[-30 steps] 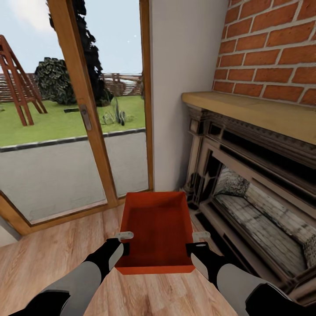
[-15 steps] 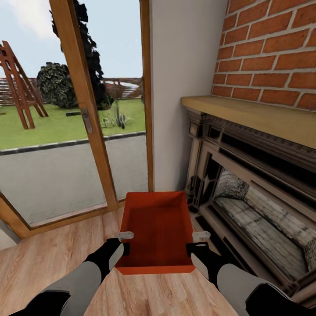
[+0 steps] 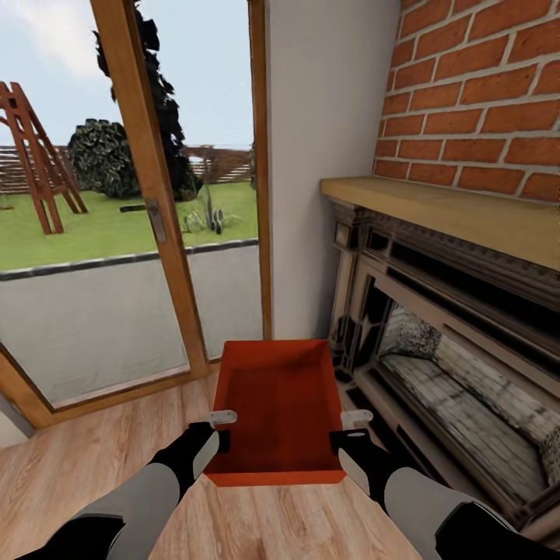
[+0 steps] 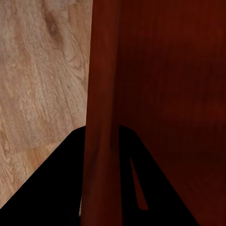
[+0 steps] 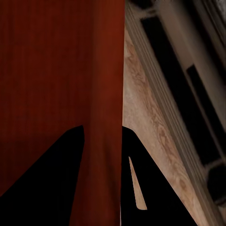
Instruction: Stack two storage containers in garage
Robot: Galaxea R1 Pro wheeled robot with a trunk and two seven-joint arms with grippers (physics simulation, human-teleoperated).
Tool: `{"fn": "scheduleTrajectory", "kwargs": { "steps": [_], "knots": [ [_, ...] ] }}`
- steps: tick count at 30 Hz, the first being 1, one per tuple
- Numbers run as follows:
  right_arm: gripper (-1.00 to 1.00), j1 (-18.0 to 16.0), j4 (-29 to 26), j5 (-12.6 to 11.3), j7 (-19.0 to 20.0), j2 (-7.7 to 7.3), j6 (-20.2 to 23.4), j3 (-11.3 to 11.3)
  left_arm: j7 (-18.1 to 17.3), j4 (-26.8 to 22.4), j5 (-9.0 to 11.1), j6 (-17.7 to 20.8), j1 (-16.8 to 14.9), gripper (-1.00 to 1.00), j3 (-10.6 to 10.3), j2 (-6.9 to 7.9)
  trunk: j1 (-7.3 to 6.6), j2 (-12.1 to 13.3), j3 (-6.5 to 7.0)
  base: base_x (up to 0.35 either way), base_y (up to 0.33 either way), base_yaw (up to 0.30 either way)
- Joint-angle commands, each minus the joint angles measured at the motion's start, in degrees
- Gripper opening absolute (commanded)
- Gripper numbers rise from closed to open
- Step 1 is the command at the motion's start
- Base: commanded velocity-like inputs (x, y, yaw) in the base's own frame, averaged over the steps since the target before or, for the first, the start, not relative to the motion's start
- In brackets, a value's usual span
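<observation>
Left wrist view shows the left gripper (image 4: 101, 188) with jaws pinching one side wall of the storage container (image 3: 280, 408); the right gripper (image 5: 101, 183) pinches the opposite wall. It hangs above the wood-plank floor (image 3: 93, 459), between glass door (image 3: 117, 233) and fireplace (image 3: 451, 342). Judged from this, nothing has reached the garage yet.

A light wood-plank floor (image 3: 93, 459) was laid below tall wood-framed glass doors (image 3: 155, 210), through which grass and a fence were seen. A beige wall (image 3: 327, 117) was flanked by red brick (image 3: 474, 101) above an ornate dark fireplace (image 3: 435, 342).
</observation>
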Motion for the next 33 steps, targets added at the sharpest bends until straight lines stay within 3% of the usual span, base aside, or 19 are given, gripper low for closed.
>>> {"fn": "scheduleTrajectory", "kwargs": {
  "steps": [1,33],
  "knots": [
    [-1.0,-0.1,-0.3,1.1,-0.4,-0.04,0.0,-0.2,1.8,0.1,-0.4,0.6,0.0,-1.0,-0.5,0.18,0.04,-0.1,-0.03,0.0,0.0,0.0],
    [-1.0,-0.1,-0.3,1.1,-0.4,0.0,0.0,-0.2,1.8,0.1,-0.4,0.6,0.0,-1.0,-0.5,0.18,0.04,-0.1,2.8,0.0,0.0,0.0]
  ]
}}
